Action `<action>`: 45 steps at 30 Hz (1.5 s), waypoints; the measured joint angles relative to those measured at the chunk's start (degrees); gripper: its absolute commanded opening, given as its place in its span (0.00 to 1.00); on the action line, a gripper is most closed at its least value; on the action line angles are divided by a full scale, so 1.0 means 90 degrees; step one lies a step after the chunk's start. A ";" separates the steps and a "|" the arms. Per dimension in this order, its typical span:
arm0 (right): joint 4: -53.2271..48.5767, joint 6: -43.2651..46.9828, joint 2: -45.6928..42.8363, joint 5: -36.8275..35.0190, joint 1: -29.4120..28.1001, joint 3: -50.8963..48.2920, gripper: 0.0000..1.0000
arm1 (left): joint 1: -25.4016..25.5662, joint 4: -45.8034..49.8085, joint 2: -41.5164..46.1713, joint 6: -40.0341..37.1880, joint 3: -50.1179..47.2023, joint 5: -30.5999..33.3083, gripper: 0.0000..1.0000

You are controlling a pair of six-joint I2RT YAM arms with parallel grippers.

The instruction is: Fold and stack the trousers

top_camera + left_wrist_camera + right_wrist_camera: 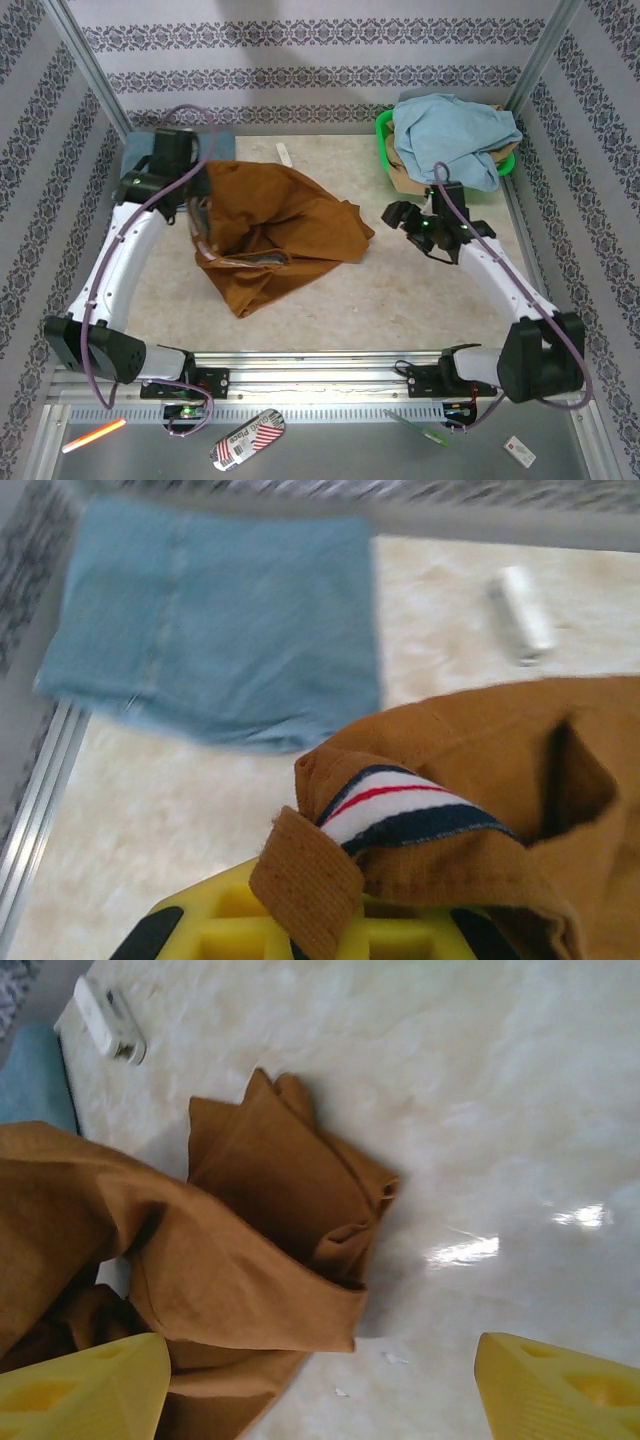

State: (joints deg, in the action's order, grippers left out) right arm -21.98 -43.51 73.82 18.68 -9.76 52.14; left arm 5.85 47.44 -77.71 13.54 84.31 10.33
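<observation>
The trousers (275, 235) are clamped at the waistband (400, 805) by the left pincer (320, 935); the right pincer (320, 1380) is spread wide beside them.

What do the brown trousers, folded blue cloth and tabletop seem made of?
The trousers look like matte woven cotton: soft creases, stitched belt loop, striped waistband lining. The folded blue cloth seems soft, denim-like fabric with a seam, though blurred. The tabletop looks hard, glossy, pale-marbled, perhaps laminate: it shows glare.
</observation>
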 measured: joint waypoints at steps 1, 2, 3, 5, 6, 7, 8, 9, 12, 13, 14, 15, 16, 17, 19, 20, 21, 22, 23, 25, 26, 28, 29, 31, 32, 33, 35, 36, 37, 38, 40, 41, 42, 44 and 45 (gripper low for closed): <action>0.0092 -0.0015 0.0182 -0.0012 -0.0124 0.0066 0.82 | -0.0330 -0.0041 0.0112 0.0087 -0.0272 -0.0138 0.00; 0.0155 -0.0015 0.0359 -0.0024 -0.0214 0.0134 0.82 | -0.0636 -0.0090 0.0214 0.0180 -0.0495 -0.0299 0.00; 0.0233 -0.0012 0.0605 -0.0022 -0.0304 0.0231 0.83 | -0.0974 -0.0129 0.0311 0.0284 -0.0721 -0.0520 0.00; 0.0325 -0.0007 0.1073 -0.0017 -0.0420 0.0440 0.83 | -0.1547 -0.0199 0.0391 0.0471 -0.0974 -0.0928 0.00; 0.0359 0.0010 0.1338 0.0005 -0.0476 0.0559 0.83 | -0.1809 -0.0240 0.0367 0.0571 -0.1027 -0.1100 0.00; 0.0406 0.0024 0.1617 0.0036 -0.0529 0.0675 0.83 | -0.2006 -0.0313 0.0313 0.0661 -0.1049 -0.1258 0.00; 0.0447 0.0039 0.1819 0.0063 -0.0568 0.0750 0.83 | -0.2123 -0.0376 0.0260 0.0726 -0.1052 -0.1389 0.00; 0.0500 0.0051 0.2006 0.0097 -0.0617 0.0797 0.83 | -0.2210 -0.0461 0.0197 0.0797 -0.1052 -0.1518 0.00; 0.0544 0.0136 0.2356 0.0192 -0.0758 0.0806 0.85 | -0.2317 -0.0670 0.0041 0.0954 -0.1056 -0.1860 0.00; 0.0568 0.0160 0.2455 0.0231 -0.0806 0.0806 0.85 | -0.2319 -0.0716 0.0015 0.0998 -0.1056 -0.1955 0.00; 0.0602 0.0165 0.2535 0.0274 -0.0850 0.0809 0.85 | -0.2319 -0.0748 0.0007 0.1030 -0.1056 -0.2021 0.00; 0.0668 0.0163 0.2667 0.0355 -0.0899 0.0814 0.85 | -0.2319 -0.0772 0.0007 0.1054 -0.1056 -0.2093 0.00; 0.0736 0.0158 0.2815 0.0432 -0.0942 0.0833 0.86 | -0.2319 -0.0794 0.0007 0.1069 -0.1056 -0.2159 0.00; 0.0794 0.0158 0.2970 0.0486 -0.0986 0.0869 0.84 | -0.2319 -0.0809 0.0007 0.1078 -0.1056 -0.2203 0.00; 0.0896 0.0143 0.3371 0.0551 -0.1093 0.1018 0.73 | -0.2322 -0.0831 0.0007 0.1083 -0.1056 -0.2295 0.00; 0.0942 0.0107 0.3538 0.0561 -0.1141 0.1095 0.63 | -0.2322 -0.0835 0.0007 0.1088 -0.1056 -0.2339 0.00; 0.0860 0.0085 0.3706 0.0464 -0.1185 0.1219 0.49 | -0.2324 -0.0850 0.0007 0.1095 -0.1056 -0.2375 0.00; 0.0804 0.0024 0.3735 0.0488 -0.1141 0.1270 0.37 | -0.2327 -0.0865 0.0007 0.1098 -0.1064 -0.2414 0.00; 0.0923 -0.0002 0.3798 0.0505 -0.1132 0.1328 0.26 | -0.2327 -0.0882 0.0007 0.1098 -0.1081 -0.2460 0.00; 0.1093 -0.0032 0.3946 0.0500 -0.1144 0.1469 0.09 | -0.2327 -0.0903 0.0007 0.1098 -0.1117 -0.2511 0.00; 0.1134 -0.0034 0.3988 0.0500 -0.1144 0.1508 0.00 | -0.2327 -0.0913 0.0007 0.1098 -0.1146 -0.2538 0.00; 0.1183 -0.0007 0.4005 0.0505 -0.1141 0.1542 0.00 | -0.2329 -0.0918 0.0010 0.1098 -0.1190 -0.2603 0.00; 0.1212 -0.0015 0.4005 0.0505 -0.1139 0.1545 0.00 | -0.2329 -0.0918 0.0010 0.1098 -0.1202 -0.2635 0.00; 0.1231 -0.0007 0.3976 0.0486 -0.1137 0.1542 0.00 | -0.2329 -0.0920 0.0036 0.1098 -0.1214 -0.2681 0.00; 0.1229 -0.0002 0.3886 0.0444 -0.1137 0.1515 0.00 | -0.2329 -0.0920 0.0063 0.1098 -0.1217 -0.2708 0.00; 0.1234 0.0000 0.3755 0.0384 -0.1137 0.1450 0.00 | -0.2329 -0.0920 0.0100 0.1098 -0.1217 -0.2747 0.00; 0.1183 0.0024 0.3164 0.0240 -0.1115 0.1173 0.00 | -0.2329 -0.0918 0.0223 0.1098 -0.1217 -0.2810 0.00; 0.1103 0.0039 0.2790 0.0180 -0.1071 0.1030 0.00 | -0.2329 -0.0918 0.0299 0.1098 -0.1217 -0.2824 0.00; 0.0988 0.0044 0.2327 0.0124 -0.0991 0.0884 0.00 | -0.2329 -0.0920 0.0384 0.1098 -0.1217 -0.2846 0.00; 0.0899 0.0049 0.1807 0.0063 -0.0872 0.0714 0.00 | -0.2329 -0.0920 0.0466 0.1098 -0.1217 -0.2871 0.00; 0.0595 0.0075 0.0753 -0.0078 -0.0561 0.0391 0.00 | -0.2329 -0.0925 0.0610 0.1098 -0.1217 -0.2943 0.00; 0.0389 0.0107 0.0250 -0.0163 -0.0398 0.0245 0.00 | -0.2331 -0.0933 0.0670 0.1100 -0.1217 -0.2980 0.00; 0.0158 0.0151 -0.0223 -0.0250 -0.0255 0.0131 0.00 | -0.2331 -0.0945 0.0704 0.1103 -0.1217 -0.3007 0.00; -0.0539 0.0209 -0.1268 -0.0478 0.0007 -0.0056 0.00 | -0.2339 -0.0971 0.0743 0.1129 -0.1217 -0.3106 0.00; -0.0848 0.0233 -0.1678 -0.0561 0.0056 -0.0090 0.00 | -0.2346 -0.0993 0.0746 0.1154 -0.1217 -0.3155 0.00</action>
State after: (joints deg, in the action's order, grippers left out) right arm -29.61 -41.41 58.72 13.63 -9.26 51.33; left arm -15.27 38.50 -71.00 23.92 73.36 -18.06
